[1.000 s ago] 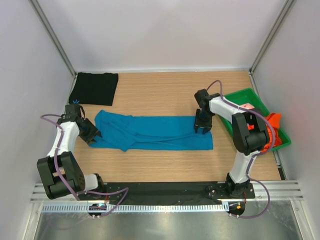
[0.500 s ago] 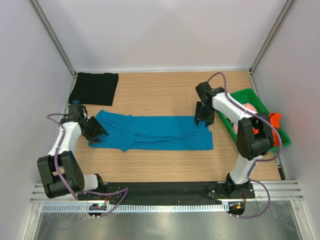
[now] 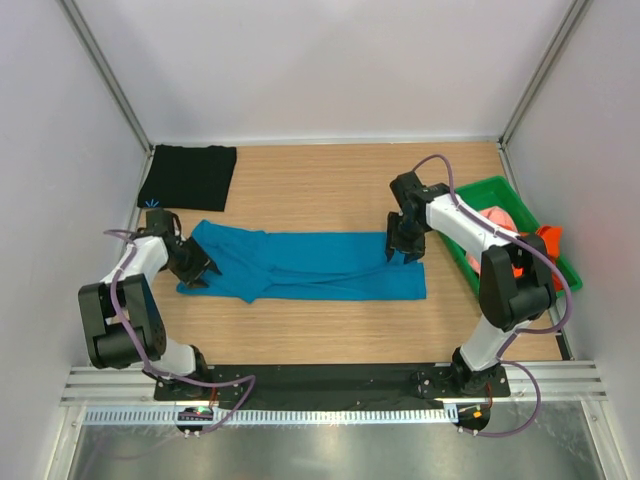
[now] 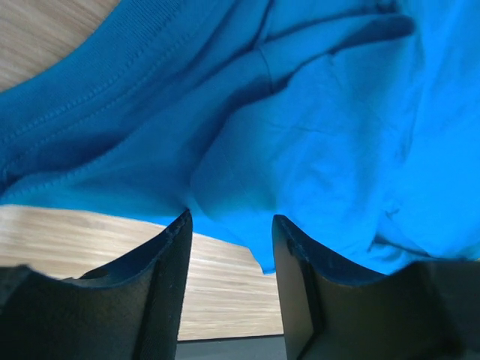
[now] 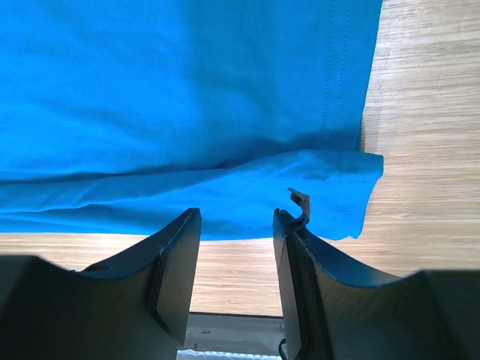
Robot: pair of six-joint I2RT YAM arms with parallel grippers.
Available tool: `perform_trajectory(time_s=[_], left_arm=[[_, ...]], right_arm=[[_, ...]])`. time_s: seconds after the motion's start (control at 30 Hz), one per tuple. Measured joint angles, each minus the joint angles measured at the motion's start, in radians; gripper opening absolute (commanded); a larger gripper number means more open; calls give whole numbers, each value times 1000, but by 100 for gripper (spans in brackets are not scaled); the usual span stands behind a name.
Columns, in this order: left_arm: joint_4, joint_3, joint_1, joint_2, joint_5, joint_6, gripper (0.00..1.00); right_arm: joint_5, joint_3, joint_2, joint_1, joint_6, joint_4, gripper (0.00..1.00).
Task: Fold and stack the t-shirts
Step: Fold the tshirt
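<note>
top view: teal shirt (image 3: 310,265) lies as a long folded strip across the middle of the tabletop (image 3: 320,190), sleeves bunched at its left end. left end effector (image 3: 195,270) sits low at that left end; right end effector (image 3: 400,250) sits at the strip's far right corner. in both wrist views the fingers stand apart and clamp nothing; cloth shows in and beyond each gap. black shirt (image 3: 188,177) lies folded at the far left corner. orange shirt (image 3: 545,240) and pink shirt (image 3: 497,215) lie in the green tray (image 3: 480,190) at the right.

risks, as judged:
- uneven pinch: the right fingers straddle a hem with several layers, so closing here may catch only the top layer and the strip would open when lifted.
- bunched left end: loose folds lie between the left fingers, and a grip on one ridge may drag the sleeve out of the fold.
- unequal travel: if one arm leads, the strip would skew and the end fold would land crooked.
- a finger pressed too low may scrape the wood and miss the cloth.
- a wide sweep to the far left may disturb the black shirt.

writing: no brand, label or text can be read. a small light-blue mark (image 3: 152,203) shows at the near edge of the black shirt, too small to make out.
</note>
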Motion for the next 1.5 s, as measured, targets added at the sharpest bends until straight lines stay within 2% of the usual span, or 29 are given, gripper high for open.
perform_trajectory(time_s=[0.2,0.53,0.63,0.67,0.77,1.17,1.5], left_arm=[[37,10,0,68,-10,-3,35],[64,29,-1,71,-12,-16,38],[69,32,-2,79,-11,-23,26],[70,36,-2,88,-11,-25,14],[77,47,-7,111,-7,-25,6],[68,216,-124,117,-2,-39,0],[99,323,-154,264,50,-103,0]], right_arm=[[-2,-2,-3,0,-7,1,50],[-2,-4,-3,0,-20,1,50],[-2,-3,-3,0,-23,1,50],[-2,-3,-2,0,-23,1,50],[-2,-2,-2,0,-27,1,50],[-2,4,24,0,-41,1,51],[-29,30,52,0,-49,-1,50]])
